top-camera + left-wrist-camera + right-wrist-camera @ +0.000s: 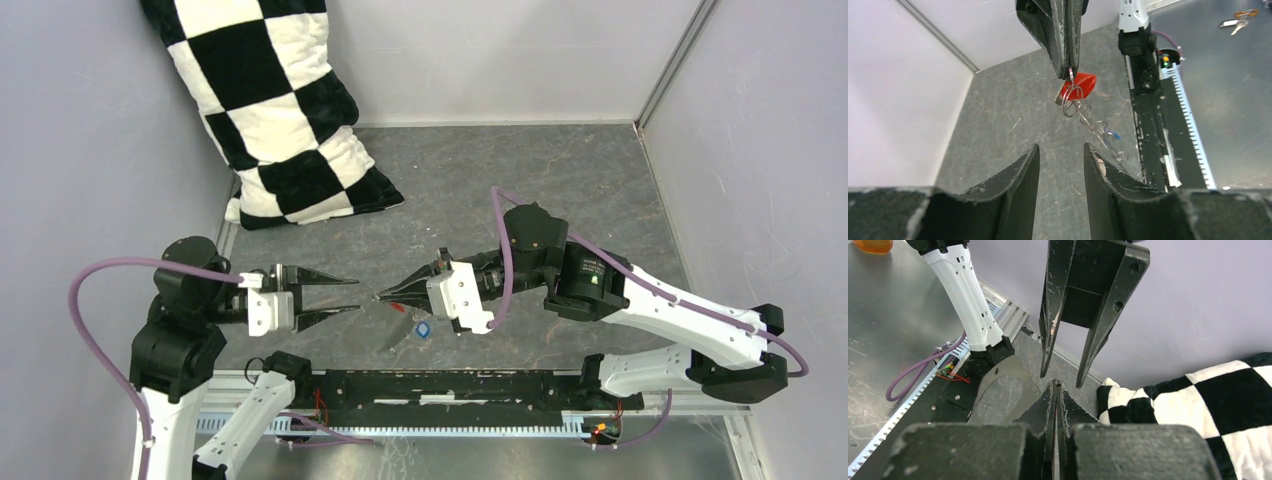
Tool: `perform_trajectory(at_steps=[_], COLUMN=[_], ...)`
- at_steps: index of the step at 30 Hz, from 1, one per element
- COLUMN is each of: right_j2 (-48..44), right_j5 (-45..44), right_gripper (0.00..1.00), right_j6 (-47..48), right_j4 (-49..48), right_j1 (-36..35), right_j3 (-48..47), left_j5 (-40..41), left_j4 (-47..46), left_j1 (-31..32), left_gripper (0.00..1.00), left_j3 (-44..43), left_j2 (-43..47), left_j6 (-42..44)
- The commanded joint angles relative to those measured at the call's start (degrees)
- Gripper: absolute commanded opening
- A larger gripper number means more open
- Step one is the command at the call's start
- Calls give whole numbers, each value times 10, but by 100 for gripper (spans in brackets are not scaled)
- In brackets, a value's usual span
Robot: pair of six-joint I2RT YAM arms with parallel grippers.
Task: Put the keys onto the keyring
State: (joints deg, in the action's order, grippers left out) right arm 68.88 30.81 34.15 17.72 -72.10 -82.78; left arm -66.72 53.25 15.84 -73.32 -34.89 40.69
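My right gripper [383, 296] is shut and held above the table, pinching the keyring at its tip. The keyring, a thin grey flat loop [392, 330], hangs from that tip and also shows in the right wrist view [1007, 366]. The red key [1081, 84] hangs just under the tip on small wire rings [1075, 106]. The blue key [1113, 134] dangles lower on the same chain [424, 330]. My left gripper [357, 295] is open and empty. It faces the right gripper tip to tip, a short gap away [1064, 371]. In the left wrist view my left gripper's [1061, 152] jaws stand apart.
A black-and-white checked pillow [275, 110] leans in the back left corner. A black rail [450, 385] runs along the table's near edge. Grey walls close the left, back and right sides. Another bunch of keys [1238, 22] lies on the metal bench beyond the rail.
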Motion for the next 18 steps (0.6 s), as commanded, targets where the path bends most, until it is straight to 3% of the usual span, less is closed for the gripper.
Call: perform_trajectory(at_steps=[1,18], right_j2=[-12,7], right_j5=[2,25], right_gripper=[0,1], right_j6=[-3,-7], right_j4=[-34,-45], right_j1=[-1,0], right_j3=[-2,-12], left_j5=[-54,-122], left_j4=[-65,-89], left_j1=[0,0], left_gripper=[44,33], left_j3=[25,43], left_j2=[-14,-24], left_j6=[-89,-120])
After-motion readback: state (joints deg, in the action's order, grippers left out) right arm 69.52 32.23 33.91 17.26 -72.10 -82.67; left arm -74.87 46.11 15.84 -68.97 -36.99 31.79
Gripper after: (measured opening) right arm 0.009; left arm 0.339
